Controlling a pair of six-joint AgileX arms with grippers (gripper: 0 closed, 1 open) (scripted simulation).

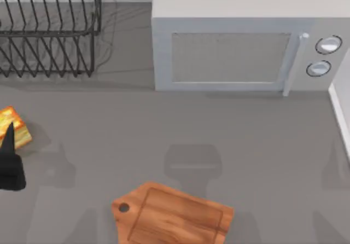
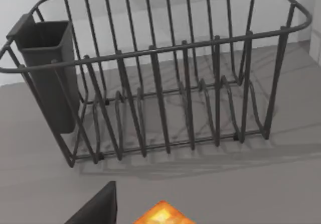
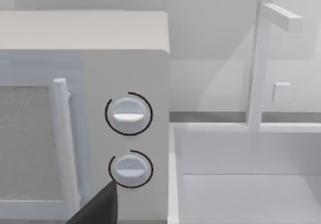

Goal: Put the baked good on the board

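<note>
Overhead view; two low wrist views

No readable text, labels, brands or numbers – microwave dials unmarked – board plain.

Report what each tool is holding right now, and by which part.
Neither holds anything. The left tool sits at the baked good at the table's left edge, but no grip shows. The board lies bare.
</note>
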